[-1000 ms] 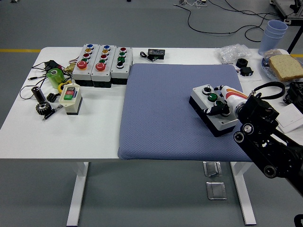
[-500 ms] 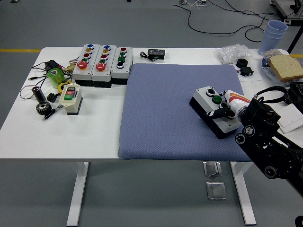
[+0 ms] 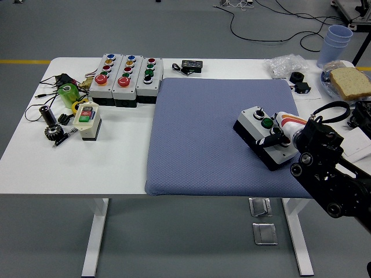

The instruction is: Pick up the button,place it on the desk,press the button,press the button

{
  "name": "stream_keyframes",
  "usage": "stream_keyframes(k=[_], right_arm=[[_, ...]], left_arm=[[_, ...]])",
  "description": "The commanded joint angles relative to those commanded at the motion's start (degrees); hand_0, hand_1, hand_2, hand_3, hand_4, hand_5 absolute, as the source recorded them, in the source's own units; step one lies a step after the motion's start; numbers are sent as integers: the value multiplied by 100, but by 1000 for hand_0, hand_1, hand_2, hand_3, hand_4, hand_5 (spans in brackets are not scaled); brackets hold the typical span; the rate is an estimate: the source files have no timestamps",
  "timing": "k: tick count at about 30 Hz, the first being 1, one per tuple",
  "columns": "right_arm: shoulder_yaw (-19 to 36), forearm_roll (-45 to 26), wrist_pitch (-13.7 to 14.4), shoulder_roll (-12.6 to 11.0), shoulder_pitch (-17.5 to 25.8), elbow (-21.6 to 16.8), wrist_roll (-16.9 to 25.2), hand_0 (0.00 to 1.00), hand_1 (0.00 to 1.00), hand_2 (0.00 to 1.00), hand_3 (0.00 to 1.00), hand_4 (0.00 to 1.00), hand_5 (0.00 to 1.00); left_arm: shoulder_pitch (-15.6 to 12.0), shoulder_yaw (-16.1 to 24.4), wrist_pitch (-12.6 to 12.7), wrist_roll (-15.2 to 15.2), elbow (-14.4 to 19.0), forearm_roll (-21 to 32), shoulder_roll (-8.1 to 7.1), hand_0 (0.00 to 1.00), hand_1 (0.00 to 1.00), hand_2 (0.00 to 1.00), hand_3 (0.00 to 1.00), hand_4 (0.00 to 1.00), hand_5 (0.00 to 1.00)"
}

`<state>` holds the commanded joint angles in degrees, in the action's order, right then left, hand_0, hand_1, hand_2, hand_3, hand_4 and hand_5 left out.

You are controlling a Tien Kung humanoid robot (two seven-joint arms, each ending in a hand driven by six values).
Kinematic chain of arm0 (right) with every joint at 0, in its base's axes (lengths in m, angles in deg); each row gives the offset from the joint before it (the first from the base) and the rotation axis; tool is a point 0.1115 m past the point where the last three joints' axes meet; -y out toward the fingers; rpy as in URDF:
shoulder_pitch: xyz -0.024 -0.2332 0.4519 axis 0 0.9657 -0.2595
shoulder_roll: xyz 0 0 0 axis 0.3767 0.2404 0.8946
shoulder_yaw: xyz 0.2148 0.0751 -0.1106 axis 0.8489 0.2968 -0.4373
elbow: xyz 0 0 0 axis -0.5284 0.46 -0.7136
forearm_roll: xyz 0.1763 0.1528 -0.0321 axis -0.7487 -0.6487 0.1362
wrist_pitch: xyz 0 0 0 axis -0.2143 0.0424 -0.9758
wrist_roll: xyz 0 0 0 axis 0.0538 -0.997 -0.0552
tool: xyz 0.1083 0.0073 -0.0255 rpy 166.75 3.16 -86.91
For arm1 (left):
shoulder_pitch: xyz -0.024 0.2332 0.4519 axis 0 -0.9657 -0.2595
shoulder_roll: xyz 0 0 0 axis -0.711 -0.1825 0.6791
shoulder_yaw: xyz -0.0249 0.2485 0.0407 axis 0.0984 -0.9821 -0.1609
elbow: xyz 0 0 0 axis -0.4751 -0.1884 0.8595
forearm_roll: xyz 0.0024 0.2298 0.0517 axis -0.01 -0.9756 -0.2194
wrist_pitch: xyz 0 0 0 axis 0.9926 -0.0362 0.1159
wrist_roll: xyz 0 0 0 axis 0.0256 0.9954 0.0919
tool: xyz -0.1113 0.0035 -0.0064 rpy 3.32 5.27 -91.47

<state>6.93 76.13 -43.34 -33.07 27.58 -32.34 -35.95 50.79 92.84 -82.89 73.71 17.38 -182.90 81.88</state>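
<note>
A grey-topped button box [image 3: 254, 122] with a black base lies at an angle on the right part of the blue mat [image 3: 203, 133]. A black knob and a green button [image 3: 267, 123] show on its top. My right hand [image 3: 280, 132] comes in from the lower right. Its white-and-orange fingers [image 3: 288, 121] lie along the box's far right side, and a black finger lies across its top near end. The hand hides part of the top near that end of the box. My left arm is out of view.
Three larger button boxes [image 3: 124, 78] stand at the back left of the white table [image 3: 116, 165]. A small two-button box [image 3: 87, 120], a gear [image 3: 52, 132] and green parts [image 3: 68, 92] lie at the left. A black adaptor [image 3: 191, 65], cups [image 3: 338, 37] and bread [image 3: 350, 81] are at the back.
The button box and my right hand have shifted a little to the right on the mat. The black finger still lies close to the green button.
</note>
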Motion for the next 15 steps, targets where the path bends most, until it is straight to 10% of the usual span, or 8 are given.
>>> stream_keyframes(k=[15], right_arm=[[-555, 35, 580, -447, 33, -412, 0, 81, 118, 362, 504, 763, 281]], left_arm=[[-34, 42, -4, -4, 0, -63, 7, 653, 640, 657, 559, 333, 851]])
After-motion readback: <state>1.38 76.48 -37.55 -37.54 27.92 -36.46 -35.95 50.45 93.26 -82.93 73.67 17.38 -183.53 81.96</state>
